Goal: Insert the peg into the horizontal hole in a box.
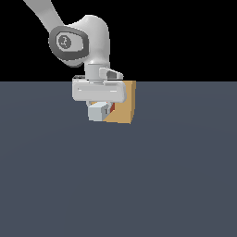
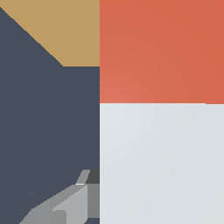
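Note:
In the exterior view the tan box [image 1: 125, 104] stands on the dark floor, partly behind my hand. My gripper [image 1: 99, 111] hangs just to the exterior view's left of it, shut on the peg [image 1: 96, 112]. The peg's white part faces the camera and its red end [image 1: 112, 109] points at the box. The wrist view is filled by the peg: red end [image 2: 162, 50] and white part [image 2: 162, 164], with one finger [image 2: 70, 203] against the white side and a corner of the box [image 2: 65, 28] beyond. The hole is hidden behind my hand and the peg.
The dark grey-blue floor [image 1: 139, 185] stretches around the box on all sides. The arm's white links [image 1: 88, 41] rise above the box toward the exterior view's upper left.

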Controlling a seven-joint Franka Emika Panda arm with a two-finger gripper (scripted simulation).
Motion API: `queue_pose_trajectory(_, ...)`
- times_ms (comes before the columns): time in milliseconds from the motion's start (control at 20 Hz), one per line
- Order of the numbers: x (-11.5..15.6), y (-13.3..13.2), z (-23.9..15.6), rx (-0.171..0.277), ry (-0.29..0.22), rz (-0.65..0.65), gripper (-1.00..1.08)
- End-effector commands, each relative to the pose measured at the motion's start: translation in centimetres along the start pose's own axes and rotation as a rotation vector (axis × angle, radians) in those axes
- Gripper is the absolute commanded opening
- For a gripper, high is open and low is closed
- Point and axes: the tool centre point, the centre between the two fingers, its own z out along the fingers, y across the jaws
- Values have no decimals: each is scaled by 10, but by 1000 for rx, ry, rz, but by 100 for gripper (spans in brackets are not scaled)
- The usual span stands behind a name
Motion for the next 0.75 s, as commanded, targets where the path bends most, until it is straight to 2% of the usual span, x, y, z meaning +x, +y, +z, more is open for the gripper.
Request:
queue_pose_trajectory(0,22,1,-3,-5,3,-1,-100)
queue_pose_trajectory(350,57,2,-4,-7,4,-1,-100)
queue_pose_trajectory(700,59,3,-4,-7,4,-1,-100)
